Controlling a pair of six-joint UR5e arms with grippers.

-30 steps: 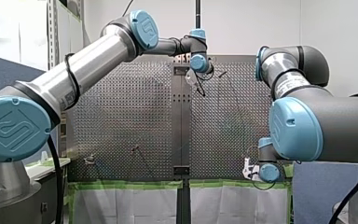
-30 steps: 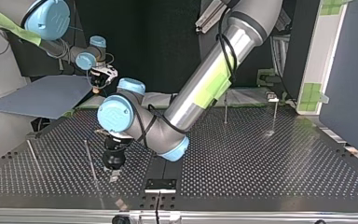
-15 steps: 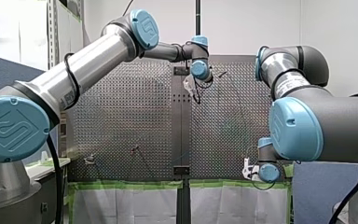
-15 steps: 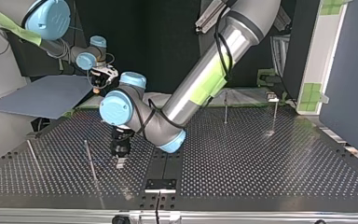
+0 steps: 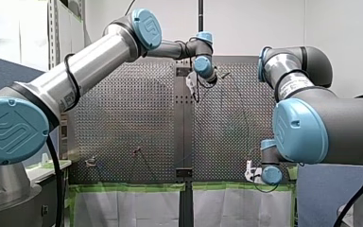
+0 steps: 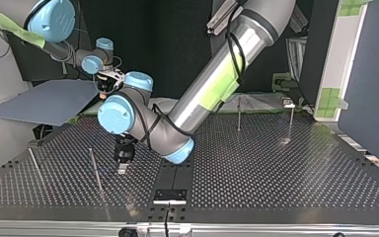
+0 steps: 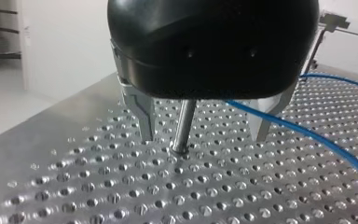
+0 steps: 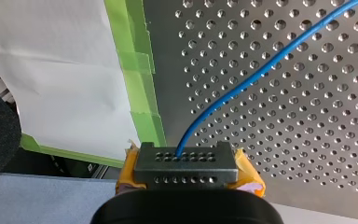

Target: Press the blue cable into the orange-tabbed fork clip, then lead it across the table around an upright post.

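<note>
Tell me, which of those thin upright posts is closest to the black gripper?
The post standing between my left gripper's open fingers; the other posts stand well clear of it.

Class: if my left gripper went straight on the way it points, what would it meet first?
Probably the perforated table, close under the left gripper. The upright post shows between its open jaws; whether it stands in line is unclear.

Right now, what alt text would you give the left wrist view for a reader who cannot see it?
My left gripper, black with metal fingers, stands open over a perforated table, with an upright post rising between its fingers. A blue cable comes out from under the gripper's body, passes one finger and runs off across the table.
</note>
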